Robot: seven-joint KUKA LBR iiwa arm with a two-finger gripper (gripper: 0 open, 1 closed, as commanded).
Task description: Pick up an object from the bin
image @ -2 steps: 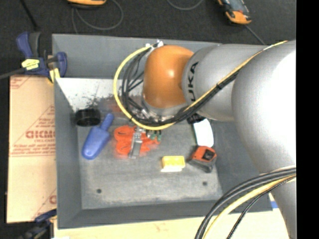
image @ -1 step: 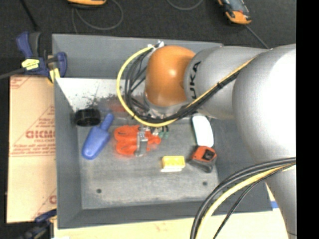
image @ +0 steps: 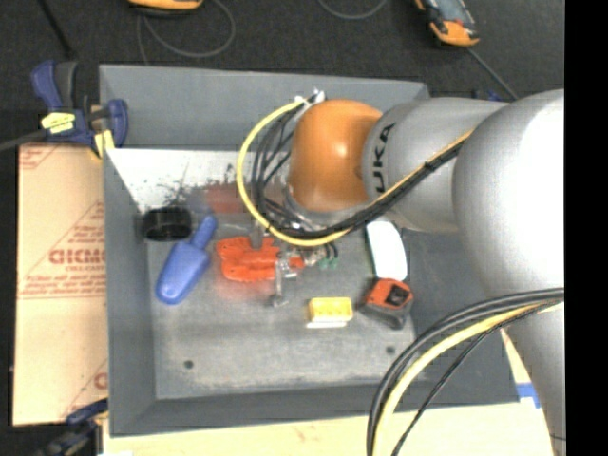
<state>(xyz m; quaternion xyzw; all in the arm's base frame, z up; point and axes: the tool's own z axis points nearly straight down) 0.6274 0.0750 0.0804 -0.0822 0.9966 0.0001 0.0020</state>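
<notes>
Dark floor surrounds a grey bin, whose sloped walls tip loose things toward its flat bottom, so most of them lie near the middle. The arm comes in from three o'clock and bends down over the centre. Its orange cover and a loop of cables hide much of what is beneath.

The gripper pokes out below the cover near the bin's centre, low over the floor. It sits at the right edge of an orange plastic piece, which lies flat just to its nine o'clock. That piece is most likely the one to be picked. Whether the tool is spread, pressed together or pinching the piece I cannot tell, since the cover hides the joint.

A blue scoop lies slanted further toward nine o'clock, with a black ring at ten o'clock near the wall. A yellow block rests at the gripper's five o'clock, a tape measure at four, and a white oval piece at three. All of these are apart from the tool, so a straight lift should clear them.
</notes>
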